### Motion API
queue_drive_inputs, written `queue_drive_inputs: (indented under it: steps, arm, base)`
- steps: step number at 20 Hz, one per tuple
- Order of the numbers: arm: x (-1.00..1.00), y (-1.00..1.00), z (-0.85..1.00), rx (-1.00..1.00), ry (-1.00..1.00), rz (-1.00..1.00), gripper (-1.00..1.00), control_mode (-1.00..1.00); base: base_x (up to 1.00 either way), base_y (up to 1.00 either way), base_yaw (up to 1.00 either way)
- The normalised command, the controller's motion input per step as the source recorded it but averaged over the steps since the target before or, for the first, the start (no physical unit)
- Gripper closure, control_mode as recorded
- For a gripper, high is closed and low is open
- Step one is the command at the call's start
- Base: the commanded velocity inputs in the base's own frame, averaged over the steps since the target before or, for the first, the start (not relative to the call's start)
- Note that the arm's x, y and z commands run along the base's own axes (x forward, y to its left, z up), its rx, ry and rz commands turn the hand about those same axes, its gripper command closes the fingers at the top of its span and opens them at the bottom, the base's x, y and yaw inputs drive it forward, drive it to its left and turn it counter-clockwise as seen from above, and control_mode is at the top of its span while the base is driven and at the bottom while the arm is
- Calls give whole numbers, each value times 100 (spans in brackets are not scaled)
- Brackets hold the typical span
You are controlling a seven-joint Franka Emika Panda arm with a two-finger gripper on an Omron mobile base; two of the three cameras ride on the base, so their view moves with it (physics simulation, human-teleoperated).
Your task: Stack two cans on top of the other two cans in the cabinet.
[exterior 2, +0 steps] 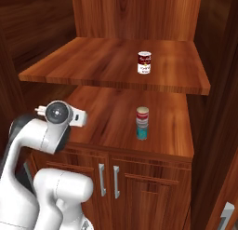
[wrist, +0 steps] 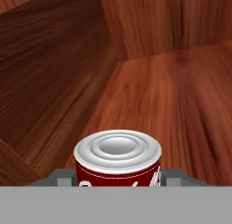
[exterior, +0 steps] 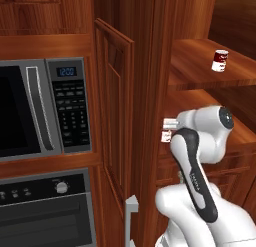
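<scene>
Your gripper (wrist: 118, 184) had its jaws closed on a red can with a pale top (wrist: 118, 160). In the hand view that can sat right between the two dark finger tips, its silvery lid facing the camera, with the reddish-brown wood of the cabinet (exterior 2: 139, 19) spreading behind it.

In the right base view, you had a soup-tin can (exterior 2: 144, 62), dark red above and white below, standing alone and upright on the upper shelf (exterior 2: 93, 61). On the lower shelf (exterior 2: 111, 117) a white can with a red band (exterior 2: 142, 116) stood stacked directly on the teal can (exterior 2: 142, 131), the pair upright and well apart from the soup tin above.

In the left base view, the same soup-tin can (exterior: 220, 60) showed on the upper shelf to the right, the cabinet door (exterior: 115, 116) stood open, and the microwave (exterior: 47, 108) sat to the left above the oven (exterior: 47, 211). Your arm's white elbow (exterior: 205, 133) rose in front of the lower shelf.
</scene>
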Motion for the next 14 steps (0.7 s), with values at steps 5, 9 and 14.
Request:
queue_drive_inputs:
  steps: [5, 9, 14]
  arm:
    - [-48, -25, 49, 0, 2, -23, 100, -100]
    - [-43, -16, 60, 0, 0, -24, 100, -100]
    - [-51, -17, 50, 0, 0, -22, 100, -100]
  base:
    - [0, 0, 0]
    - [0, 0, 0]
    - [0, 0, 0]
